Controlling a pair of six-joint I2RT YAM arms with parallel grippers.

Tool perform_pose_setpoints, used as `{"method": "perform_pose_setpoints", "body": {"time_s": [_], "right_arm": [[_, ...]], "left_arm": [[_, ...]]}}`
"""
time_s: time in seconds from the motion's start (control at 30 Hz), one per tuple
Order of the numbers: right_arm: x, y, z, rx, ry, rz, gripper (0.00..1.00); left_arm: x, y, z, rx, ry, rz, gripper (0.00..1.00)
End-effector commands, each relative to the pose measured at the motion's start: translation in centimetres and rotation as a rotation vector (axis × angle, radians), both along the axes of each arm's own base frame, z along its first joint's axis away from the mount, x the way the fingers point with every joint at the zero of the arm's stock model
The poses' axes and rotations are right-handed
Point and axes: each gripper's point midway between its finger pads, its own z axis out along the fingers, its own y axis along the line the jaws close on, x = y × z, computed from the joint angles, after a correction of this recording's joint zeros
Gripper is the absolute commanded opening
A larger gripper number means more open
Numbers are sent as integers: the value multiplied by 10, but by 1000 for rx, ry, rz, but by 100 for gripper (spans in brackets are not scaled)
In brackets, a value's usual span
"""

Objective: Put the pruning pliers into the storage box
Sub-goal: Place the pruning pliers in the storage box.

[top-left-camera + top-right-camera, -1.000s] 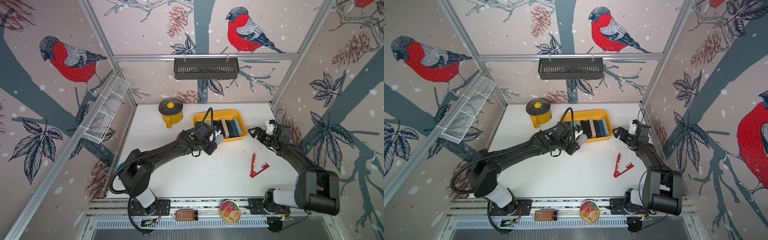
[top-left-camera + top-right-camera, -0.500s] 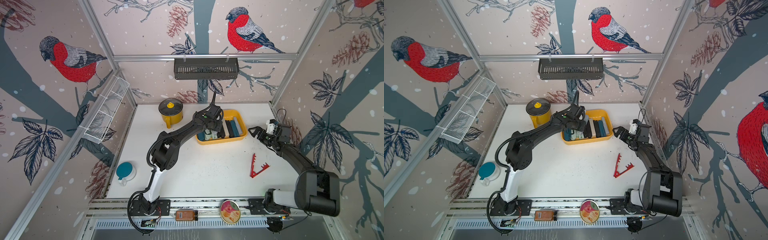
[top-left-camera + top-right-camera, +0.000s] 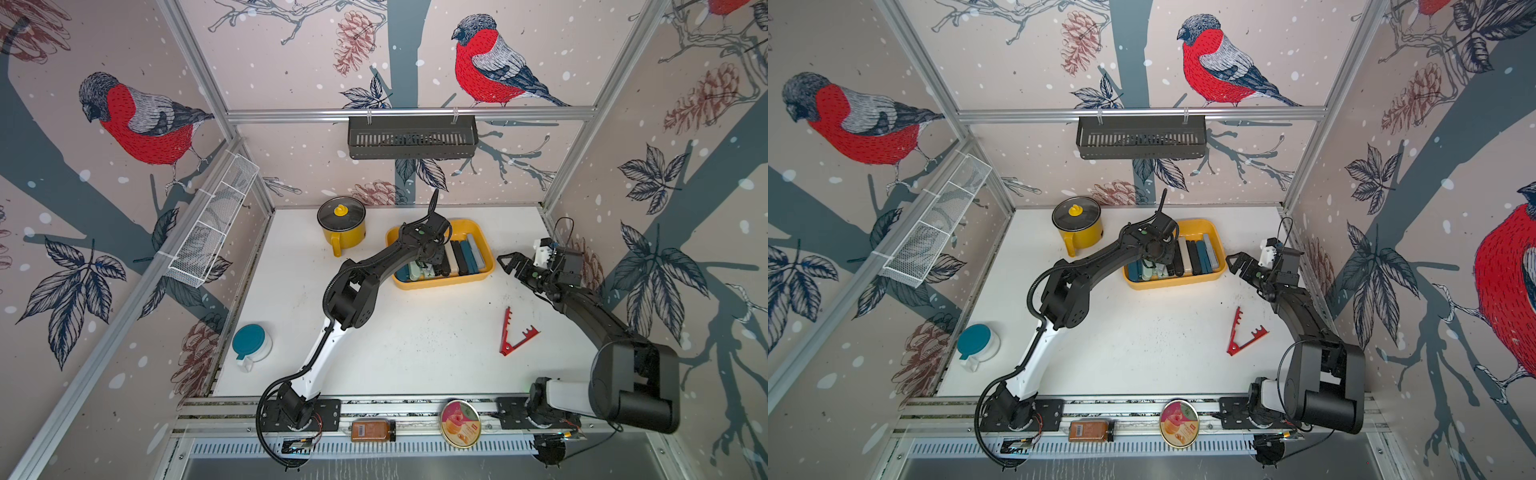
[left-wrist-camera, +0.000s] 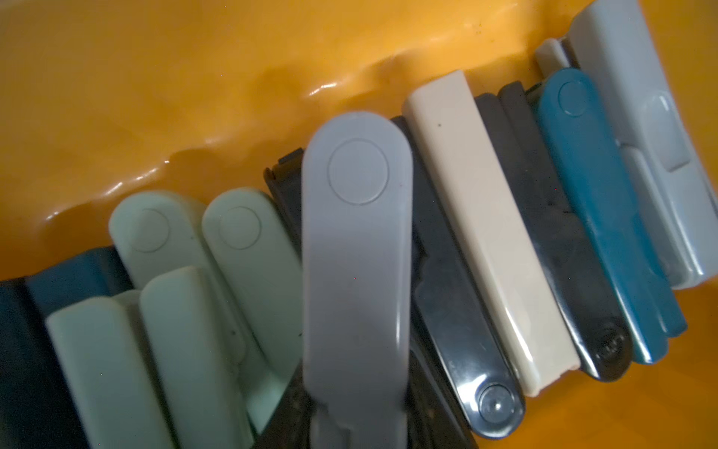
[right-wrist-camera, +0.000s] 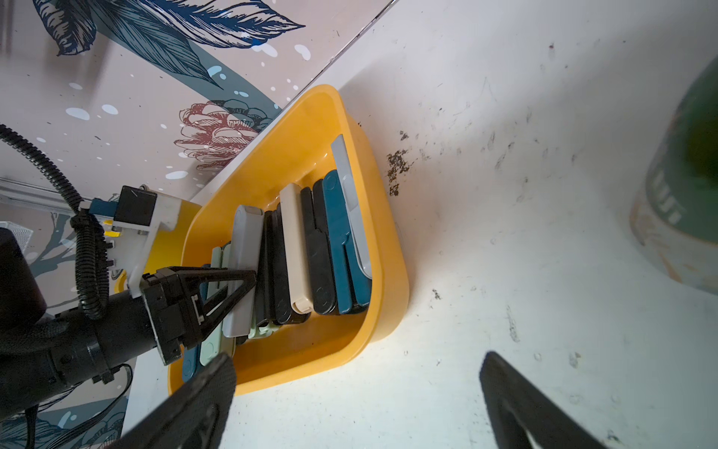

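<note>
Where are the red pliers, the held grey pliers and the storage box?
red pliers (image 3: 505, 332): top view, longer toothed arm
grey pliers (image 4: 355, 252): left wrist view, middle of bar
storage box (image 3: 444, 281): top view, near wall

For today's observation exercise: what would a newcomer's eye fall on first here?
The yellow storage box at the back of the table, packed with a row of pruning pliers. Over it the left pincer is shut on a grey pair. A red toothed V-shaped tool lies alone on the table near the right arm.
</note>
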Motion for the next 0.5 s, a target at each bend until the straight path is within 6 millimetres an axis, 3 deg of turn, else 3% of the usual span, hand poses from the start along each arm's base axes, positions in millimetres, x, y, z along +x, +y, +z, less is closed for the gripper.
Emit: {"method": "perform_pose_setpoints", "body": {"time_s": [0.0, 0.27, 0.47], "right_arm": [[2, 0, 4, 4, -22, 5, 99], [0, -1, 2, 0, -17, 1, 99], [0, -3, 4, 1, -23, -1, 99]], "left_arm": [[1, 7, -4, 23, 8, 19, 32], [1, 3, -5, -4, 18, 12, 53], [1, 1, -3, -14, 19, 9, 53]]}}
